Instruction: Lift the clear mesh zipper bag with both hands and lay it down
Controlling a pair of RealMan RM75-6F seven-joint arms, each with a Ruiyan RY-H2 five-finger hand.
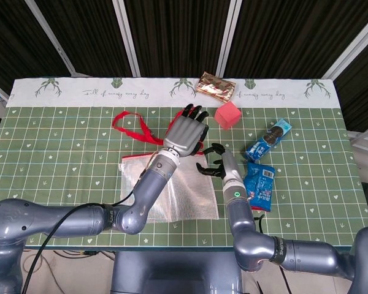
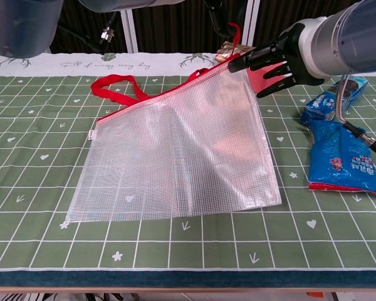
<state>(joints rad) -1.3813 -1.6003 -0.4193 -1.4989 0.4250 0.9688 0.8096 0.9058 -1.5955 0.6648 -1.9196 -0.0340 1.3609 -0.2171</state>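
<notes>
The clear mesh bag lay on the green checked desk, near the front edge and left of centre. Its far right corner was raised off the cloth, while the near edge stayed flat. A red zipper strip ran along its far edge, and a red strap looped away from it on the far left.

The left hand hung over the raised corner with its fingers stretched out and slightly apart. It pinched the bag's tab underneath.

The right hand was just right of that corner, fingers spread and gently curled, the fingertips close to the bag's edge. It held nothing.

A pink block sat beyond the hands, and a gold foil packet lay farther back on the white border. To the right lay a blue snack packet and, beyond it, a smaller blue biscuit pack.
</notes>
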